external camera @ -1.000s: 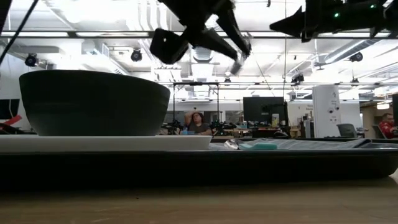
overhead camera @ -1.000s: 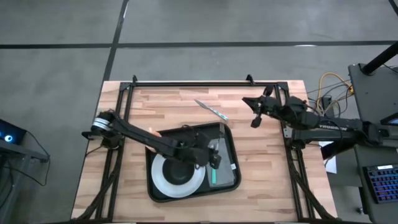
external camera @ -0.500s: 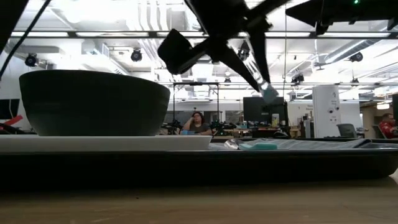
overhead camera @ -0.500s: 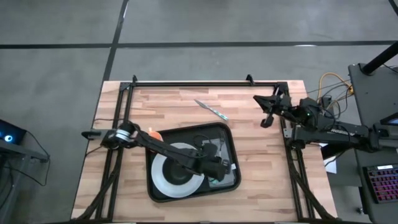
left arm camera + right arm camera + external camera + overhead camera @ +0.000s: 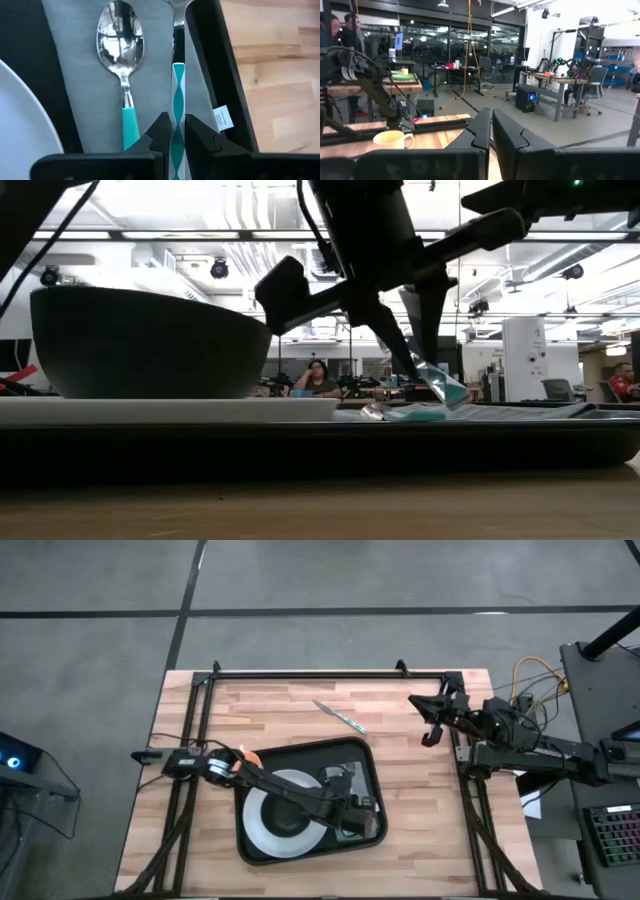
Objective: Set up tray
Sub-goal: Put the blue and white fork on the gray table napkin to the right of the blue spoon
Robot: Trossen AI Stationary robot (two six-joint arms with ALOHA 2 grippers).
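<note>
Low view, nearest first: the tray (image 5: 320,442) runs as a dark band across the table, its raised rim facing the camera. On it sits the white plate (image 5: 170,409) with a dark bowl (image 5: 150,345) on top. Past these, the left gripper (image 5: 432,375) comes down from above, its fingers pressed together on a teal-handled utensil (image 5: 440,385) whose lower end hangs just over the grey napkin (image 5: 500,411).

Seen from the high view, the tray (image 5: 365,755) lies on the wooden table (image 5: 420,830) near its front edge, roughly midway between the left and right edges. The plate (image 5: 262,825) fills the tray's left part, the napkin (image 5: 352,785) its right part, and the left gripper (image 5: 352,820) hovers above the napkin. Farther back, a knife (image 5: 338,717) lies on the bare wood between the tray and the table's back edge. The right gripper (image 5: 430,735) waits at the right edge, toward the back, fingers together and holding nothing.

From the left wrist, the fingers (image 5: 162,131) clamp the utensil's (image 5: 178,100) patterned teal handle, which lies alongside the tray's rim (image 5: 215,75). Beside it a spoon (image 5: 120,60) with a teal handle rests on the napkin (image 5: 80,75), next to the plate's edge (image 5: 25,130).
</note>
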